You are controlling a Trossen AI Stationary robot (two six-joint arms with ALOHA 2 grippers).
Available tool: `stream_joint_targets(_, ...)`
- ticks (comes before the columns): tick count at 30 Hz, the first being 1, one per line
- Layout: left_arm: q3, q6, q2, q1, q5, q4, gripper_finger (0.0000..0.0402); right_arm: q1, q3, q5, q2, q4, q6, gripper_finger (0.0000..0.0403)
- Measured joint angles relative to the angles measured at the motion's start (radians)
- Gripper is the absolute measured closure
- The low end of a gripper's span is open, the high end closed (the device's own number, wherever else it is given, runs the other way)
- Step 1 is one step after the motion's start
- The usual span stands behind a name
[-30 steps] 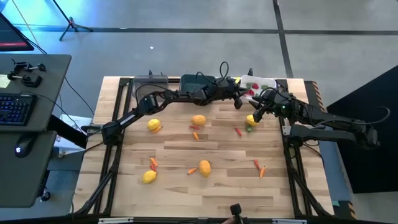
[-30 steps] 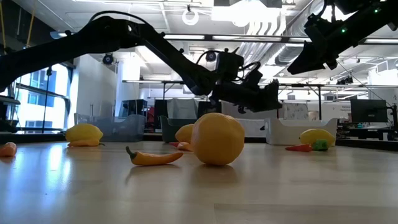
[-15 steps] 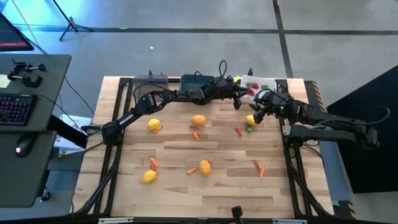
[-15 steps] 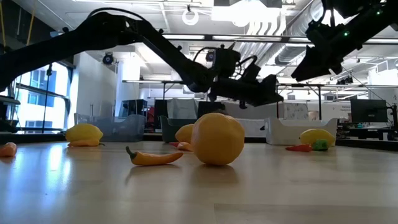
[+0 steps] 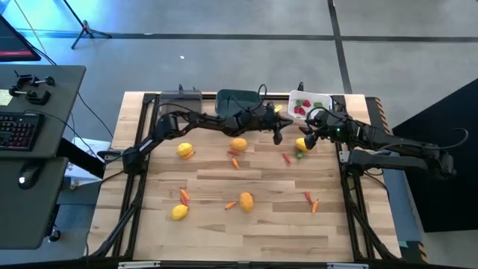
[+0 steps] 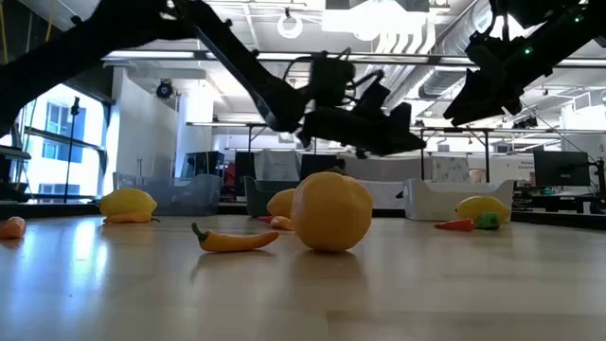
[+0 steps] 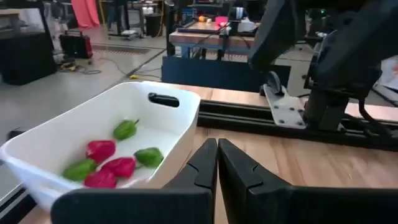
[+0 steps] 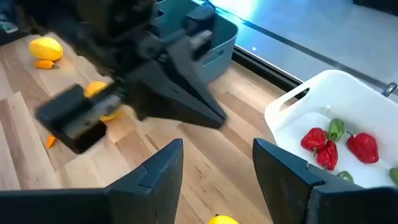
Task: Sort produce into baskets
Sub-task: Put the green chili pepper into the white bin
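My left gripper (image 5: 278, 137) hangs shut and empty above the table, just short of the white basket (image 5: 311, 104), which holds several red and green bits (image 7: 118, 163). My right gripper (image 8: 217, 180) stands open above a lemon (image 5: 302, 143) with a green bit (image 5: 299, 155) beside it, touching nothing. The dark teal basket (image 5: 237, 100) and the clear-grey basket (image 5: 179, 97) stand along the far edge. More lemons (image 5: 238, 144) (image 5: 185, 150) (image 5: 246, 201) and thin carrots (image 5: 234, 161) (image 5: 286, 158) lie scattered on the wood.
A lemon (image 5: 178, 212) and carrots (image 5: 184, 196) (image 5: 311, 200) lie toward the near edge, with bare wood in front of them. The two arms' grippers are close together near the white basket. A desk with a keyboard (image 5: 19, 131) stands left of the table.
My left gripper has drawn back from over the white basket toward the table's left and near side, uncovering the basket's near left corner. My right arm has stayed where it was.
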Motion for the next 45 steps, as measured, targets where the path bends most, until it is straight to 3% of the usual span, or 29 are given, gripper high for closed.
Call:
stream_joint_targets(11, -0.450, -0.017, -0.283, 0.010, -0.044, 0.133, 0.0401, 0.050, 0.000, 0.000, 0.001, -0.057, 0.090, 0.0219)
stream_joint_targets(24, -0.854, -0.055, -0.468, 0.010, -0.126, 0.388, 0.0401, 0.159, 0.000, 0.020, 0.109, -0.264, 0.506, 0.0219)
stream_joint_targets(37, -1.088, -0.054, -0.528, 0.013, -0.154, 0.573, 0.0401, 0.274, 0.000, -0.005, 0.362, -0.283, 0.917, 0.0219)
stream_joint_targets(45, -1.110, -0.053, -0.527, 0.017, -0.156, 0.599, 0.0401, 0.299, 0.000, -0.005, 0.506, -0.229, 1.004, 0.0219)
